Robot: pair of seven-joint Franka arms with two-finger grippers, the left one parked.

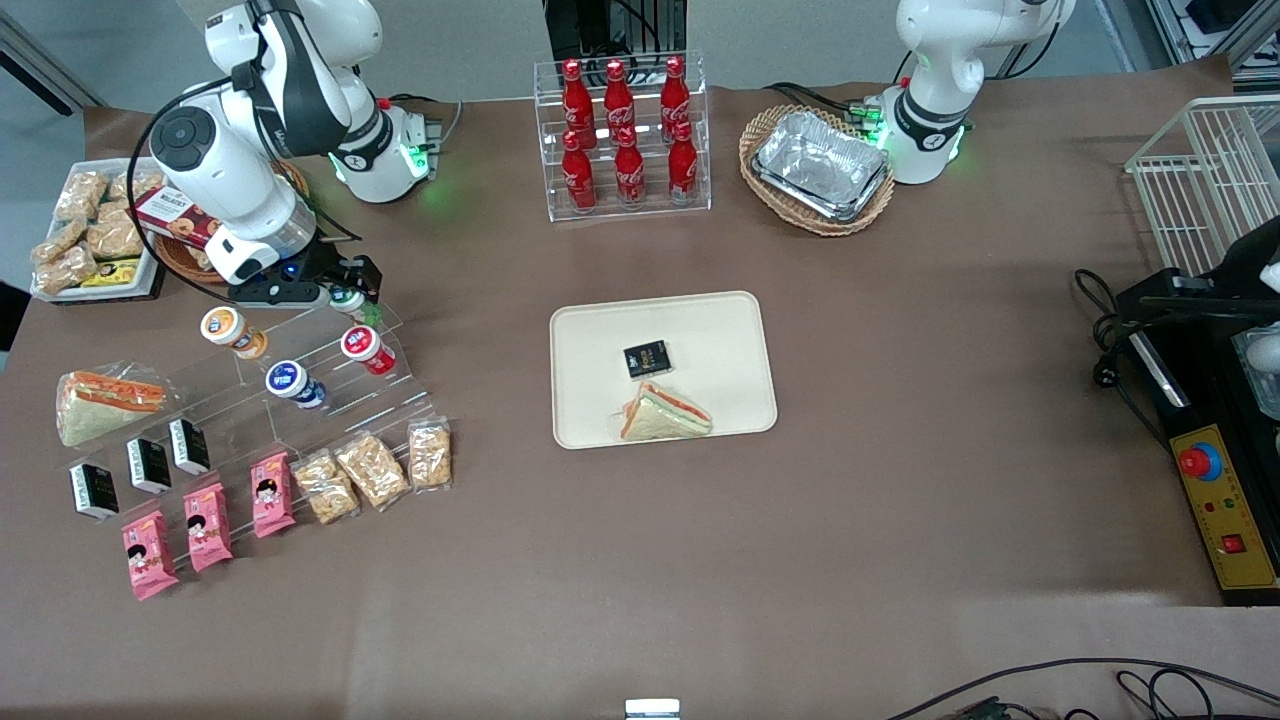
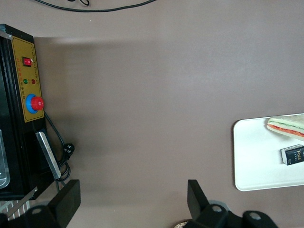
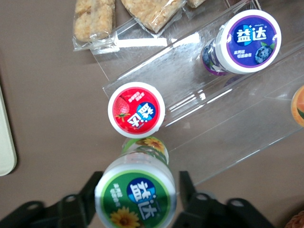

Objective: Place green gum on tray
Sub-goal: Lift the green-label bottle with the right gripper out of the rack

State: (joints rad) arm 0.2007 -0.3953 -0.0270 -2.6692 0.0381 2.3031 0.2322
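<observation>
A: Green gum (image 3: 137, 194): green-rimmed white lid, sunflower print, on the clear stepped rack (image 3: 223, 118), end effector (image 3: 137, 202) fingers apart, flanking it.

B: Front view partly hides that under the arm; shows the tray (image 1: 590, 400) well apart.

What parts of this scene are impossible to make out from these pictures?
- Green gum: in the front view the working arm covers part of it; in the right wrist view an edge cuts off its lid.
- Gripper: its fingers flank the gum, but contact with the canister is not visible.
- Tray: the left wrist view's edge crops it.
- Black packet on the tray: label too small to read.
</observation>
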